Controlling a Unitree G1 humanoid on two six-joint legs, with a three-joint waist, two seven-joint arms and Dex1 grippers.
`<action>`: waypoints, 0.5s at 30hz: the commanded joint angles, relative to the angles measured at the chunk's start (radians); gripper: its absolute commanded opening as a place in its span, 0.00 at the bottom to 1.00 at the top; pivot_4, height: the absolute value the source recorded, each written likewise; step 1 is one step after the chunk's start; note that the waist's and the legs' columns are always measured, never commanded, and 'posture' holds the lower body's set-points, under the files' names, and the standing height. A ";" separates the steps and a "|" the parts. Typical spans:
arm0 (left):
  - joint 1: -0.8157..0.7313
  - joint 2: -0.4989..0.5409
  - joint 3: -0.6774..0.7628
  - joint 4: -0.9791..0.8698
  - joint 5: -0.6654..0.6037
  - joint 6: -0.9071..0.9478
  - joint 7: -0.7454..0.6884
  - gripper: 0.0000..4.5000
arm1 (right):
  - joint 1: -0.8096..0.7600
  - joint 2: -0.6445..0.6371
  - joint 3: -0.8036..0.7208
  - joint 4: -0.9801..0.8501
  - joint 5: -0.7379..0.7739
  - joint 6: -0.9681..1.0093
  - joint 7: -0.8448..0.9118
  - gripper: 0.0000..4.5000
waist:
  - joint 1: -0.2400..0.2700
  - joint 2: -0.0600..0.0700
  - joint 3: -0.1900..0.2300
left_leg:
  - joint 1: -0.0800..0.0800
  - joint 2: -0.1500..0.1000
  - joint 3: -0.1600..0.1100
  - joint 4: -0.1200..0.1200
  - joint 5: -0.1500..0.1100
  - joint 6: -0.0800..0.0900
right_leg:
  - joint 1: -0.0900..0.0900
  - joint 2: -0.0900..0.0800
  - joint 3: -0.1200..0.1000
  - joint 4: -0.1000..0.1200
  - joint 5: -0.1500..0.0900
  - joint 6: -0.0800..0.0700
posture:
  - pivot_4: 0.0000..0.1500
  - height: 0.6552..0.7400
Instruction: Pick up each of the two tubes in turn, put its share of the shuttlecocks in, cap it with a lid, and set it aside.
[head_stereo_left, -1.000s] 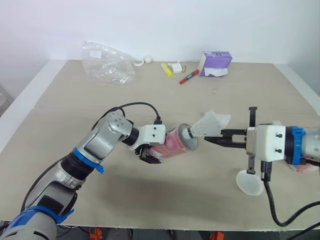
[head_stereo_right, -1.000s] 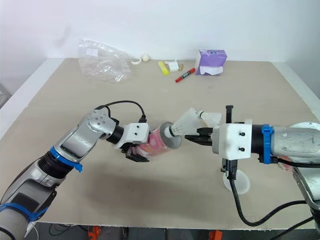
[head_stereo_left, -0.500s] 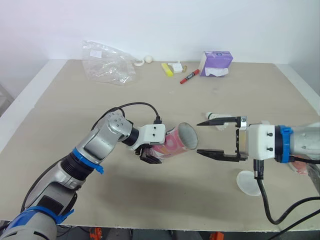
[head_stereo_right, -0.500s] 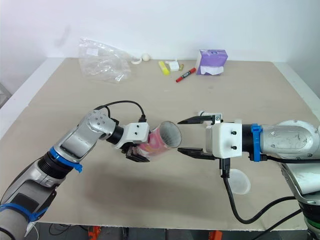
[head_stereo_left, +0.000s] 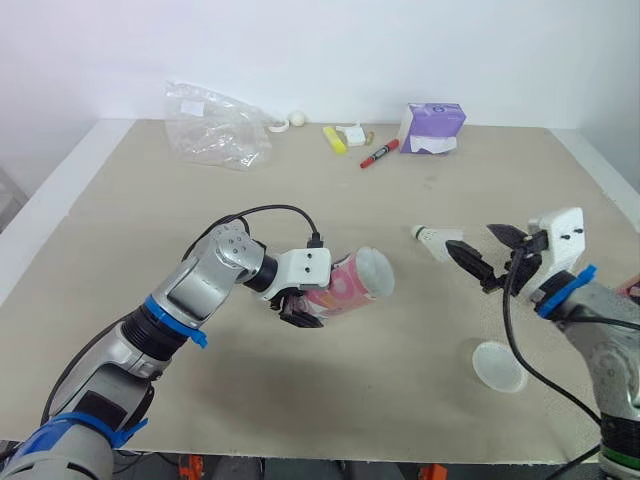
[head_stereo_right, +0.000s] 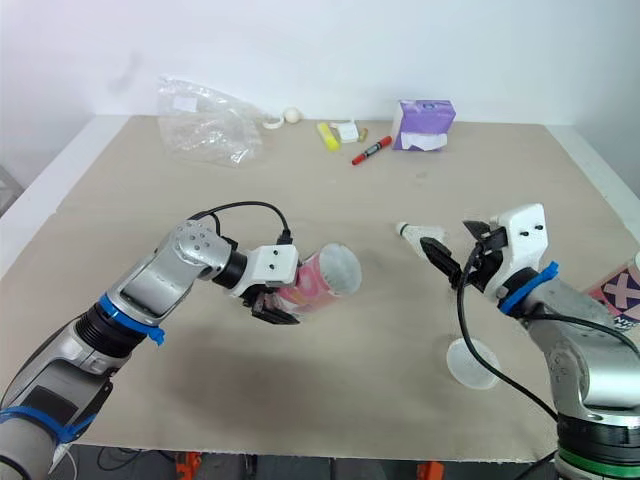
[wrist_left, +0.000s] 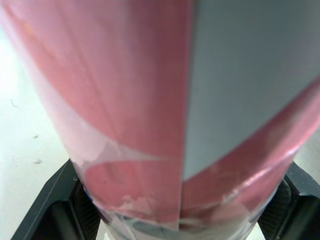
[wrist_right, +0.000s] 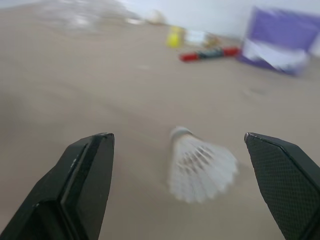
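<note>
My left gripper (head_stereo_left: 303, 303) is shut on a pink tube (head_stereo_left: 342, 285), held tilted above the table with its mouth toward the right. Up close the tube (wrist_left: 125, 90) sits between the black fingers (wrist_left: 47, 212). My right gripper (head_stereo_left: 471, 240) stands open over the table's right side, nothing between its fingers. A white shuttlecock (head_stereo_left: 432, 237) lies on the table just ahead of it; the shuttlecock (wrist_right: 201, 163) rests between and beyond the spread fingers (wrist_right: 85, 180). A round translucent lid (head_stereo_left: 498, 366) lies flat near the front right. A second tube (head_stereo_right: 622, 300) shows at the right edge.
Along the back edge lie a crumpled plastic bag (head_stereo_left: 215, 125), a small white ball (head_stereo_left: 296, 120), a yellow item (head_stereo_left: 333, 139), a red marker (head_stereo_left: 378, 154) and a purple tissue pack (head_stereo_left: 432, 127). A black cable loops over my left wrist (head_stereo_left: 270, 212).
My right gripper opened, let go of the shuttlecock it held at the tube's mouth, and pulled back right toward the one lying on the table. The left arm and tube stayed put.
</note>
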 joint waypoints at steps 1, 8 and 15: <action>0.007 -0.004 -0.021 -0.008 0.002 0.012 0.005 0.80 | -0.035 0.034 0.013 0.026 -0.011 -0.001 -0.037 0.99 | 0.000 0.000 0.000 | 0.000 0.000 0.000 0.000 0.000 0.000 | 0.000 0.000 0.000 0.000 0.000 0.000 | 1.00 1.00; 0.009 -0.002 -0.022 -0.017 0.000 0.020 0.010 0.80 | -0.086 0.121 0.072 0.135 -0.033 -0.015 -0.047 0.99 | -0.003 0.000 0.000 | 0.000 0.000 0.000 0.000 0.000 0.000 | 0.000 0.000 0.000 0.000 0.000 0.000 | 1.00 1.00; 0.018 0.010 -0.020 -0.031 -0.001 0.028 0.015 0.80 | -0.172 0.141 0.103 0.268 -0.063 -0.048 -0.019 0.99 | -0.007 0.000 0.000 | 0.000 0.000 0.000 0.000 0.000 0.000 | 0.000 0.000 0.000 0.000 0.000 0.001 | 1.00 1.00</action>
